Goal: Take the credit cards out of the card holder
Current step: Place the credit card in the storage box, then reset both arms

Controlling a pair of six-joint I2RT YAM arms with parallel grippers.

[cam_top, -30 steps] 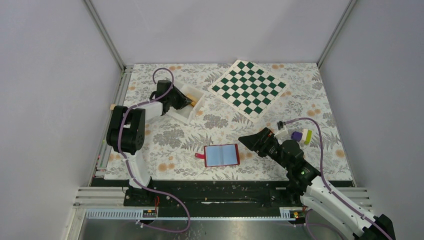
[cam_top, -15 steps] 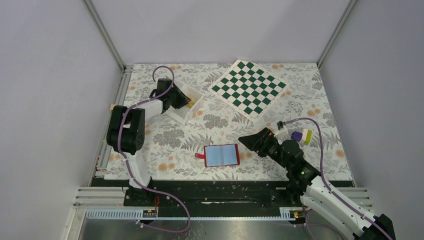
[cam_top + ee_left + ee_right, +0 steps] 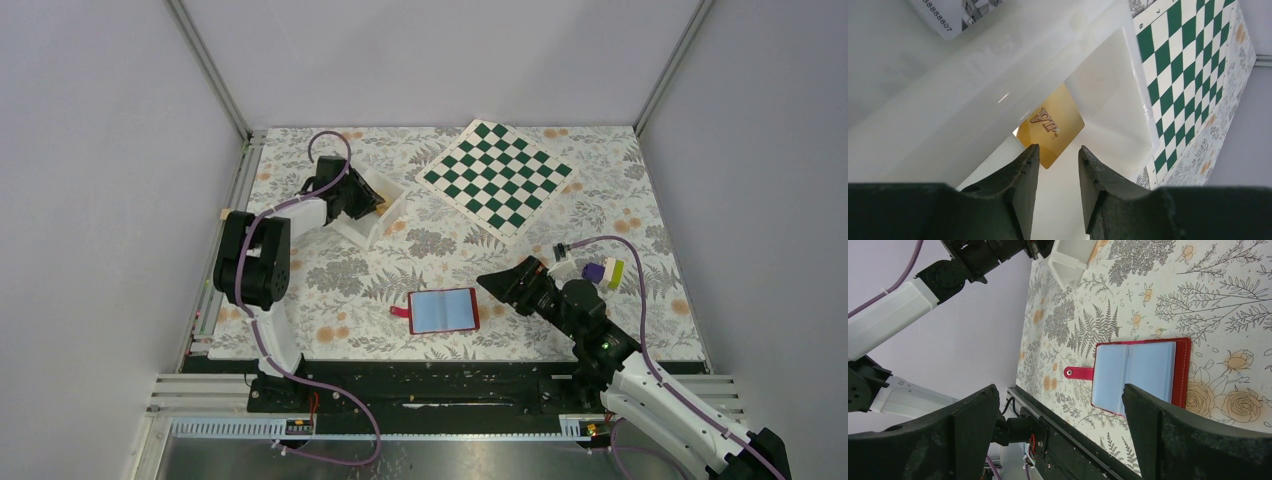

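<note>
Progress looks far on: the wallet [image 3: 443, 310] lies open and flat at 6 o'clock on the worktop [image 3: 330, 280], its tab pointing to 9 o'clock, and in the right wrist view its pale blue pockets show no card. A gold card [image 3: 1050, 130] marked VIP lies on the floor of one compartment of the white tray [image 3: 370, 232] at 11 o'clock. A pale card [image 3: 955, 15] with printed digits lies in the other compartment, so at least one card is out, likely two. The left claw [image 3: 1058, 150] hangs over the tray with its fingers a narrow gap apart and nothing between them; the gold card lies beyond the tips, ungripped. The right claw [image 3: 1059, 390] hovers at 3 o'clock of the wallet, spread wide and empty. What is left, I judge, is little more than checking the pockets. They are seen at a slant, so a card slid fully inside cannot be ruled out. The pale card is cut off by the frame edge, and from above the left arm hides most of the tray's contents. A small purple and green thing [image 3: 603, 271] beside the right arm is too small to name.
</note>
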